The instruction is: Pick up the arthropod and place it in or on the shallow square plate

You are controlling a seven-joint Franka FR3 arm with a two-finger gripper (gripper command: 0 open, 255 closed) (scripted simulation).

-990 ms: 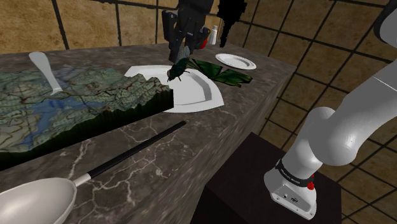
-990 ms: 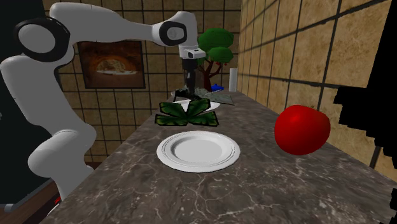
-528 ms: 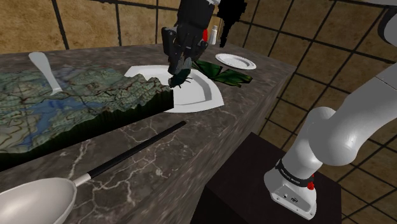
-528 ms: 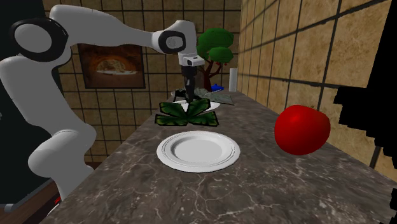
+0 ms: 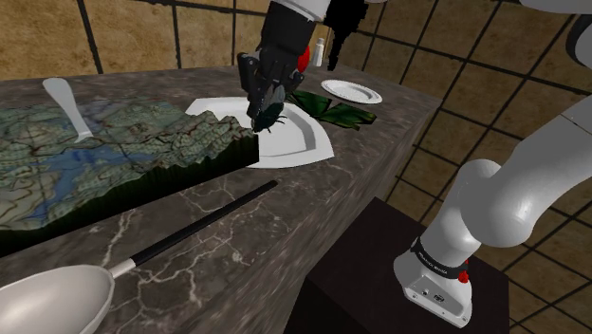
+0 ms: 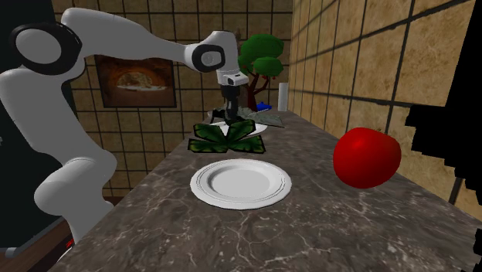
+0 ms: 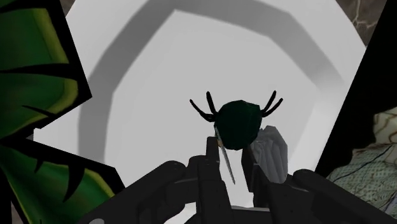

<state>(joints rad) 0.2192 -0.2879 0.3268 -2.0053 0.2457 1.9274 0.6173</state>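
Observation:
The arthropod [image 5: 267, 119] is a dark green, beetle-like bug with black legs. My black gripper [image 5: 262, 111] is shut on it, and in the wrist view the fingertips [image 7: 219, 156] clasp the arthropod [image 7: 238, 124] from behind. It hangs low over the shallow square white plate [image 5: 296, 142], near the plate's middle. Whether the bug touches the plate I cannot tell. In the wrist view the plate [image 7: 159, 76] lies right under the bug. From the second exterior view the gripper [image 6: 229, 116] points straight down behind the green leaves.
A green leaf-shaped object [image 5: 343, 115] [image 6: 228, 139] lies against the square plate, with a round white plate [image 5: 352, 91] [image 6: 241, 184] beyond it. A red ball [image 6: 367, 158] sits near the wall. A relief map mat [image 5: 95, 157] and a large spoon [image 5: 47, 296] with a black handle occupy the counter's near side.
The gripper has come down with the arthropod, from above the square plate to just over its surface. The fingers have closed a little tighter on it.

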